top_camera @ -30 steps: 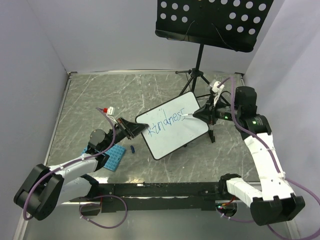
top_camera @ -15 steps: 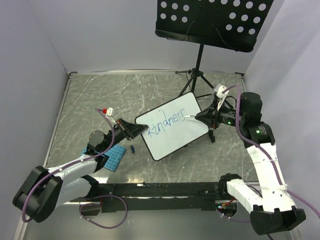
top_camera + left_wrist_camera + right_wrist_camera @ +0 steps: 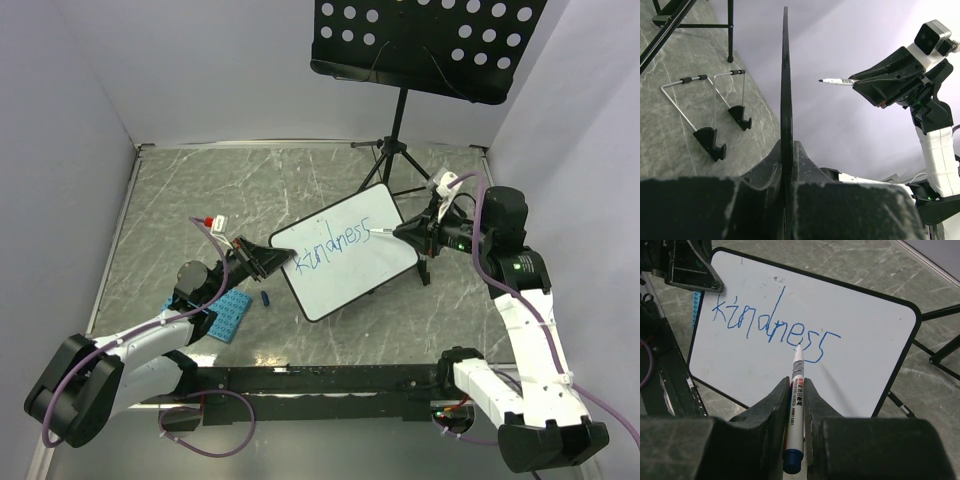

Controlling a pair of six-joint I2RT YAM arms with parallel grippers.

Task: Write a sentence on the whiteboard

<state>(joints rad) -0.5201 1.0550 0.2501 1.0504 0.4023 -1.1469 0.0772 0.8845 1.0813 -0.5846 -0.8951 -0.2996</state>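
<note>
The whiteboard (image 3: 350, 265) is held up off the table, tilted, and my left gripper (image 3: 268, 258) is shut on its left edge. In the left wrist view the whiteboard (image 3: 785, 75) shows edge-on between the closed jaws of my left gripper (image 3: 786, 146). Blue script (image 3: 767, 324) reading "kindness" makes up the sentence on the whiteboard (image 3: 860, 325). My right gripper (image 3: 796, 383) is shut on a white marker (image 3: 797, 371) with a blue end. The marker tip (image 3: 821, 80) hangs a short way off the board face, near the last "s".
A black perforated music-stand tray (image 3: 430, 45) on a tripod (image 3: 392, 150) stands at the back right. A blue studded plate (image 3: 226, 316) and a small blue cap (image 3: 266, 297) lie by the left arm. A wire stand with black feet (image 3: 710, 135) lies behind the board.
My right arm has drawn back to the right, carrying the marker slightly away from the end of the word. The whiteboard and my left gripper have not moved.
</note>
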